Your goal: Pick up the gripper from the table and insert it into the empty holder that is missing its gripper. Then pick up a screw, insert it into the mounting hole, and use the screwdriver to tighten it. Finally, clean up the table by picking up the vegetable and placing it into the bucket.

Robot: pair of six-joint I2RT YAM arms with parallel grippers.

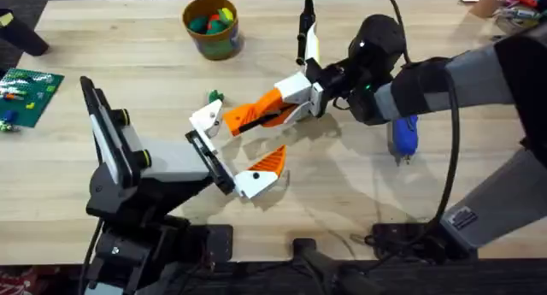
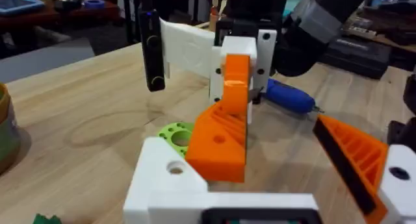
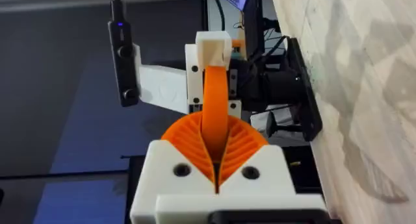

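The gripper (image 1: 254, 115), an orange wedge, is held by my right gripper (image 1: 295, 101), which is shut on it with its orange ribbed pads (image 3: 244, 143). The wedge's thick end (image 2: 218, 143) is close to the inner side of the holder (image 2: 166, 178), the bare white finger mount of my left gripper (image 1: 232, 150). The mounting hole (image 2: 174, 167) shows dark and empty. My left gripper is open, and its other finger carries a striped orange tip (image 1: 272, 158). The blue screwdriver (image 1: 402, 134) lies at the right. A green vegetable (image 1: 214, 97) lies behind the holder. The bucket (image 1: 211, 26) stands at the back.
A lime-green ring disc (image 2: 175, 134) lies on the table under the orange wedge. A green board with small parts (image 1: 26, 91) sits at the left edge. Coloured items lie inside the bucket. Cables and a black base (image 1: 402, 237) run along the front edge.
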